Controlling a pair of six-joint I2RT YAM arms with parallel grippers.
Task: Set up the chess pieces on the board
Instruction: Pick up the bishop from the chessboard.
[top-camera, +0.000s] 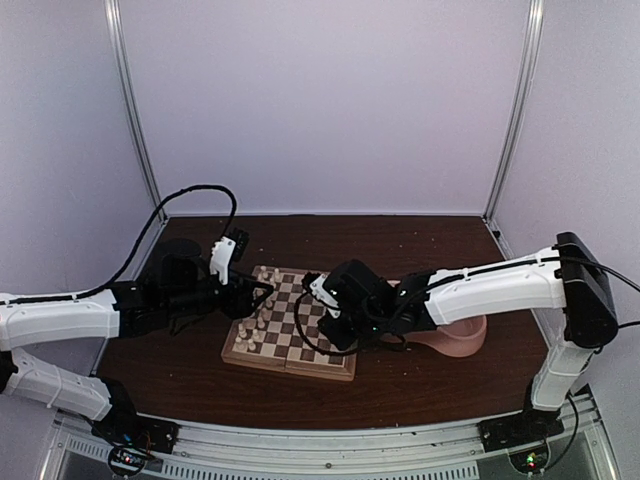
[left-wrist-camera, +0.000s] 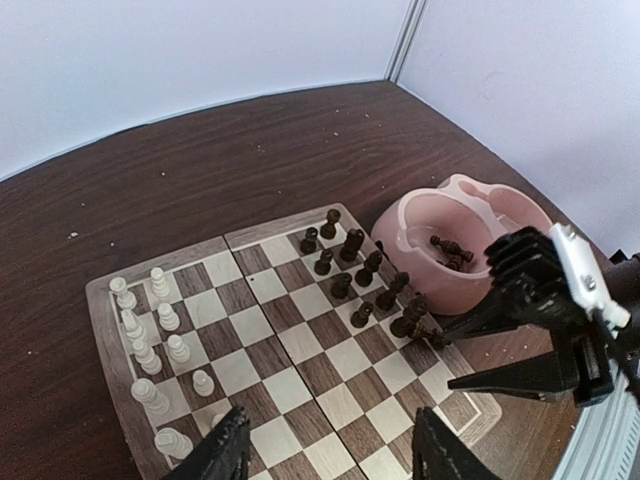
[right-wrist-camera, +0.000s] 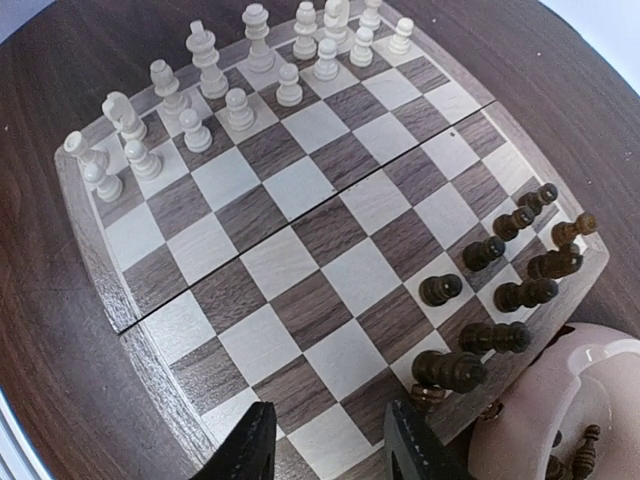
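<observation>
The board (top-camera: 290, 345) lies between the arms. Cream chess pieces (left-wrist-camera: 150, 330) (right-wrist-camera: 250, 70) stand in two rows along one side. Dark chess pieces (left-wrist-camera: 360, 270) (right-wrist-camera: 500, 250) stand along the opposite side, next to the pink bowl. One small dark piece (right-wrist-camera: 423, 396) lies tipped at the board's rim. My left gripper (left-wrist-camera: 330, 450) hangs open over the middle squares, holding nothing. My right gripper (right-wrist-camera: 330, 450) is open and empty above the squares near the dark side. Its fingers (left-wrist-camera: 510, 375) point at the board's rim close to the tipped piece.
A pink double bowl (left-wrist-camera: 400, 225) (right-wrist-camera: 560, 390) touches the board's dark side and holds several loose dark pieces (left-wrist-camera: 450, 250). The dark wooden table (top-camera: 420, 380) is ringed by white walls and metal posts. A black cable (top-camera: 200, 190) loops above the left arm.
</observation>
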